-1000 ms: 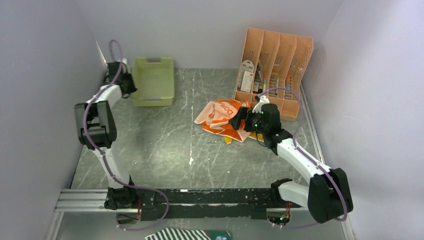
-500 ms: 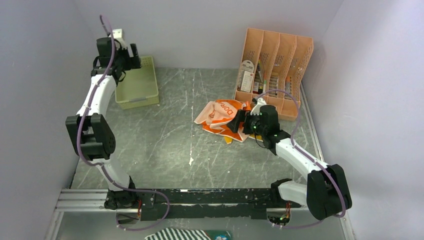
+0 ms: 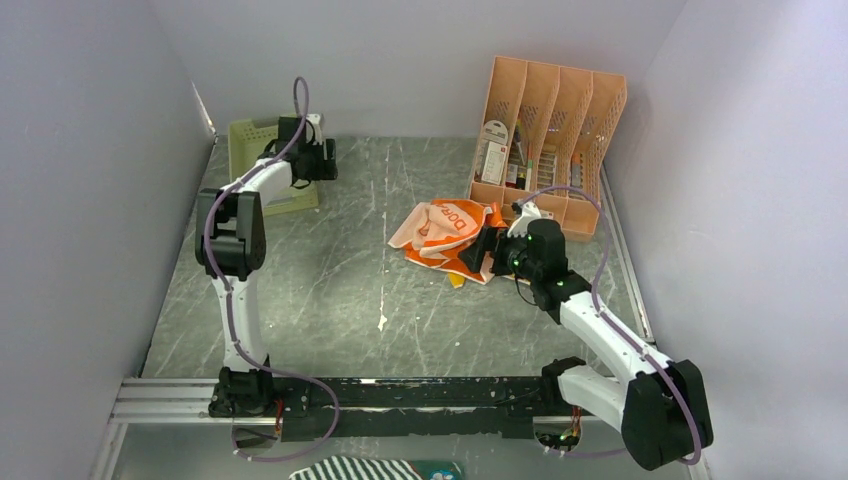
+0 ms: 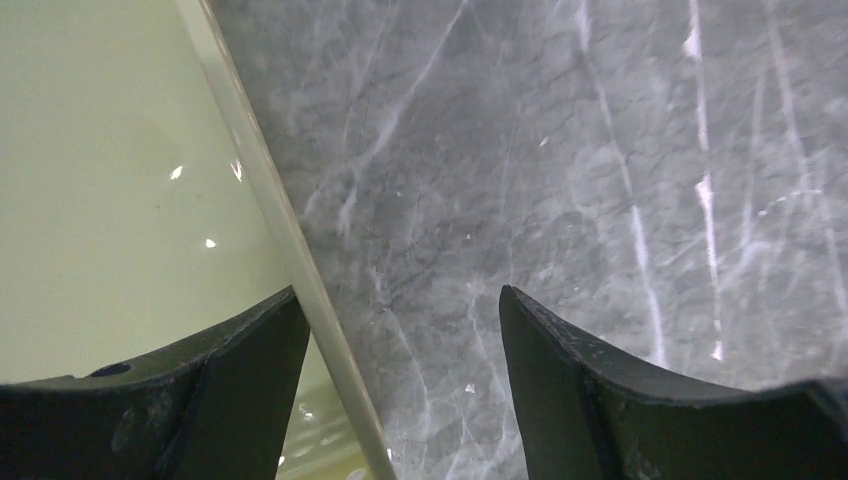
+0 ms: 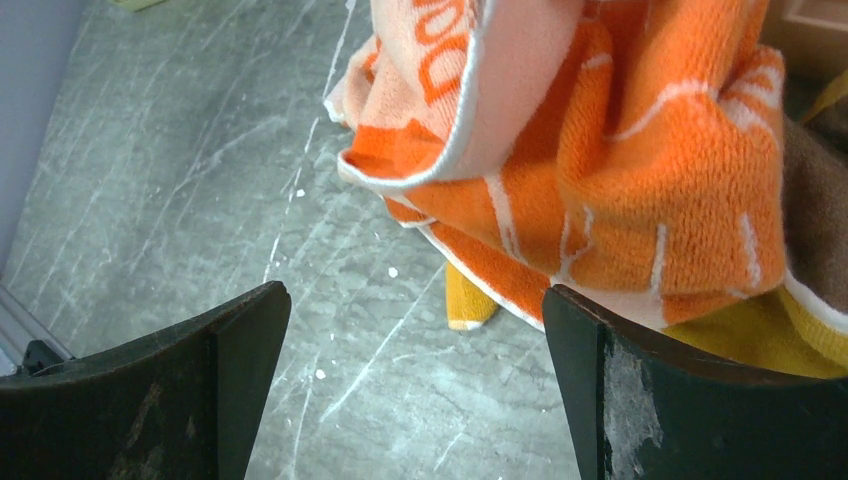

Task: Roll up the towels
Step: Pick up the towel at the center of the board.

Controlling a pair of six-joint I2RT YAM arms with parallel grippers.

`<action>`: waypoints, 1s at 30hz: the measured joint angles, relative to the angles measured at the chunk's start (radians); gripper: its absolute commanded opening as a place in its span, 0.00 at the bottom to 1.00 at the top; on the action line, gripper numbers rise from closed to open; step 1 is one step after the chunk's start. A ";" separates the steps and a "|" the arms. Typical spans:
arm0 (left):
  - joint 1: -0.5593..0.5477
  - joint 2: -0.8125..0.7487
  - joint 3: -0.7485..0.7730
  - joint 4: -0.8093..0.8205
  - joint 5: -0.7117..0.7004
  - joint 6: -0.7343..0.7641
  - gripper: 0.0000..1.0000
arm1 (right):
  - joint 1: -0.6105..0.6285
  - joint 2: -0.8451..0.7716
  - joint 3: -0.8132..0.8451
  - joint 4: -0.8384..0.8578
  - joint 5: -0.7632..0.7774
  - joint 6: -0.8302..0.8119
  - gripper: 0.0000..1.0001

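The towels lie in one crumpled heap right of centre. The orange-bordered, peach one with orange lettering is on top. A yellow one pokes out from under it. My right gripper is open, low over the table at the heap's near edge, and its right finger is above the orange towel's hem. My left gripper is open at the right side of the pale green basket, far from the towels, with nothing gripped.
The basket's rim runs just inside my left gripper's left finger, with grey marble-patterned table under the rest of the gap. A salmon file organiser holding small items stands right behind the towels. Walls close in the left, back and right.
The basket has slid left toward the back-left corner. My left gripper has opened and swung from the basket's left side to its right side. The right arm has barely shifted.
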 measured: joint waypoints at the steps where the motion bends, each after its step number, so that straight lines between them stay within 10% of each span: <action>1: -0.005 0.015 0.000 -0.002 -0.008 0.001 0.78 | 0.000 -0.007 -0.007 -0.006 0.003 0.000 1.00; 7: -0.002 0.008 -0.017 0.015 -0.078 0.028 0.58 | 0.002 -0.027 -0.031 -0.023 0.016 0.000 1.00; 11: 0.030 -0.049 -0.079 0.024 -0.093 0.058 0.20 | 0.002 -0.024 -0.035 -0.023 0.026 0.000 1.00; 15: 0.095 -0.131 -0.175 0.039 -0.086 0.093 0.15 | 0.002 -0.015 -0.035 -0.022 0.042 0.000 1.00; 30: 0.148 -0.245 -0.203 0.020 -0.113 0.138 0.65 | 0.002 -0.020 -0.016 -0.029 0.181 0.008 1.00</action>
